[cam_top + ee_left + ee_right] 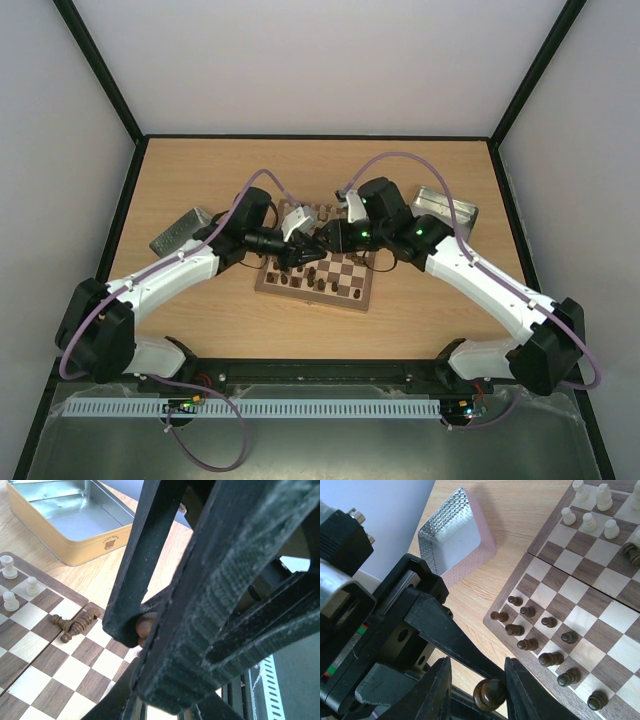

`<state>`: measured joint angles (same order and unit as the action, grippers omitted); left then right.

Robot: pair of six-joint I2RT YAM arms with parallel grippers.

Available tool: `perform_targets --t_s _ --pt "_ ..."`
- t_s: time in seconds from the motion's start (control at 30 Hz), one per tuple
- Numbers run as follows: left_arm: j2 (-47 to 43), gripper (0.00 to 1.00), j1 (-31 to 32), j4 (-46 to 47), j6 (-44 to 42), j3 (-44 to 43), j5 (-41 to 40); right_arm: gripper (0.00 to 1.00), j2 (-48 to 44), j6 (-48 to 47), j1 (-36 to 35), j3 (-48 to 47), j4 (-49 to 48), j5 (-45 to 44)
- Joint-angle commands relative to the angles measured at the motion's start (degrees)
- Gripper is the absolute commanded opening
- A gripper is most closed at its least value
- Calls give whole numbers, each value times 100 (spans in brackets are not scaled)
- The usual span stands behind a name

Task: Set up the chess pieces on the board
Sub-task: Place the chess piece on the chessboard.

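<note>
Now the left jaws pinch a smooth, round-headed dark wooden piece, head up, with the right jaws half open around it, near the checkered board.

A wooden table carries two tins well apart: a silver tin with a quilted pattern at left, an open yellow-sided tin, silver inside, at right

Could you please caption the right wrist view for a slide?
A dark piece between the fingers of the right gripper, near the board where other dark pieces stand.
</note>
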<state>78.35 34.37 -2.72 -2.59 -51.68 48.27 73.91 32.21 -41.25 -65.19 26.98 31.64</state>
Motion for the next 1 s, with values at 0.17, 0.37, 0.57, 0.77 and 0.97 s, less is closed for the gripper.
perform_targets --t_s 0.17,0.37,0.57,0.77,0.97 --pt "-116 2 10 -194 -351 -62 120 23 -280 -163 57 -112 293 41" --pt "-153 2 14 -146 -334 -46 141 19 -323 -164 71 -62 362 79" --pt "-175 3 11 -101 -264 -33 129 8 -370 -127 69 19 330 58" --pt "-162 18 10 -15 -1 -49 -2 2 -422 -194 70 113 264 -105" --pt "-412 59 3 87 607 174 -719 2 -620 -438 69 478 -38 -1539"
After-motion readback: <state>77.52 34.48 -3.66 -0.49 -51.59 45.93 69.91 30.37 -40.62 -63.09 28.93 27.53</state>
